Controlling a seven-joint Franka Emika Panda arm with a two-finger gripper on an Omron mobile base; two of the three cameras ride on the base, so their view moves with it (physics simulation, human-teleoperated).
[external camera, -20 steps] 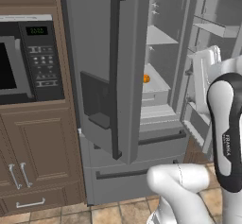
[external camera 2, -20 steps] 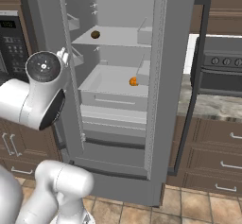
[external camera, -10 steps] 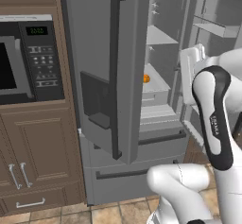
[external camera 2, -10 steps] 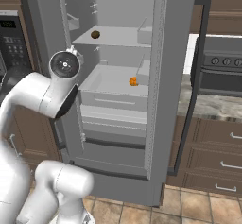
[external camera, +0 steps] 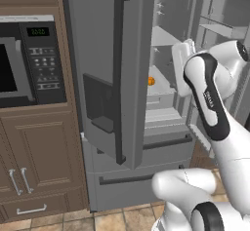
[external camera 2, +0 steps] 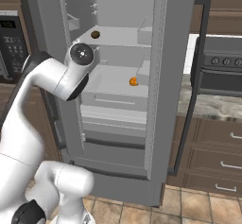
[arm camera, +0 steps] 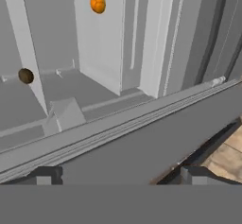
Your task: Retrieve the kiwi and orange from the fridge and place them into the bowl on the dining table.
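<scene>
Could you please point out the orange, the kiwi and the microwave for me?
orange (external camera 2: 133,81): right base view, middle of the fruit.
kiwi (external camera 2: 95,34): right base view, middle of the brown fruit.
microwave (external camera: 45,59): left base view, its button panel.

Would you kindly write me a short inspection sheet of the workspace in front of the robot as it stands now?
Surface: pale grey fridge shelves; the stone counter lies to the right.
Job's things: fridge open; orange on the middle shelf; small brown kiwi on the shelf above, further left.
Clutter: nothing seen.
End effector: end effector open, holding nothing, aimed into the fridge, short of both fruits.
Cables: nothing seen.
Surroundings: black microwave built in on the left, brown cabinets below it, a stove on the right, tiled floor.
</scene>
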